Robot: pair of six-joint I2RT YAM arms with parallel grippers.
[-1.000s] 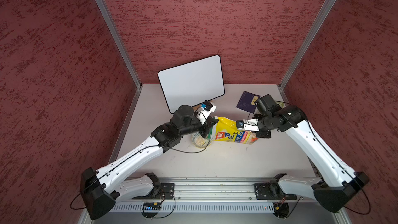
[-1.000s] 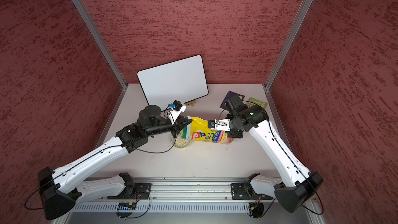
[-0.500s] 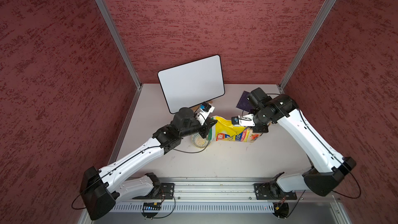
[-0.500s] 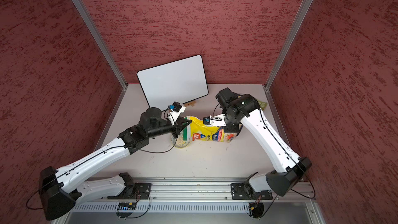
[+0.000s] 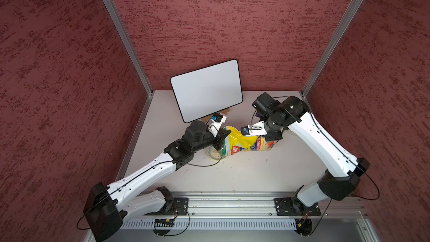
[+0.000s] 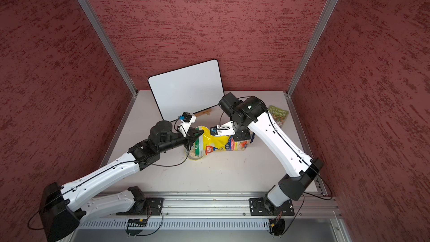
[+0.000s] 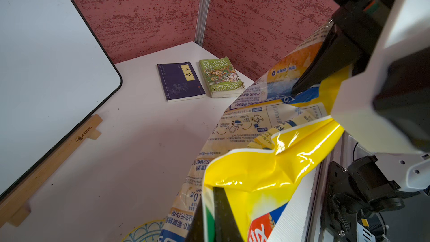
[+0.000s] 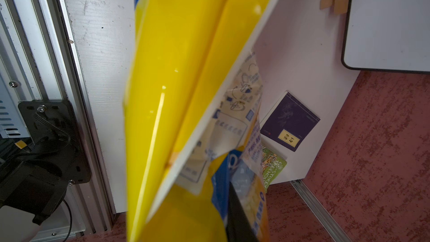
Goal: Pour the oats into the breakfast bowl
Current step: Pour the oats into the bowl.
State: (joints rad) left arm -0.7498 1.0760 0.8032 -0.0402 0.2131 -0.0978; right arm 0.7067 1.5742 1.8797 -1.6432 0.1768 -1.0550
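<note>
Ok so, going left to right across a top view. The left arm comes in from the lower left, and the left gripper is clenched on a top corner of the oats bag, just left of centre frame. Right below that corner in the frame sits the breakfast bowl on the white table. It's small and round, with a pale beige layer of oats in it. The bag's mouth covers its right side, and I can't tell if they touch. The left wrist view only catches a sliver of the rim, a blue pattern on a pale ground. Above all that, upper centre, a whiteboard leans at the back.

The bag hangs stretched between the two arms, running from the bowl off to the right. It's glossy bright yellow and crumpled, with a red logo patch and a green-and-white strip at the mouth. There's a blue band further along, and a paler patch near the bottom that looks like flakes showing through. Its back side, in the left wrist view, is pale with lots of small blue print and little diagrams.

Right of centre, the right gripper is clamped on the bag's bottom end, and its dark fingers bite down on the blue-and-orange part. Far right in a top view lies a green book. The left wrist view shows a dark blue book just beside it.
</note>
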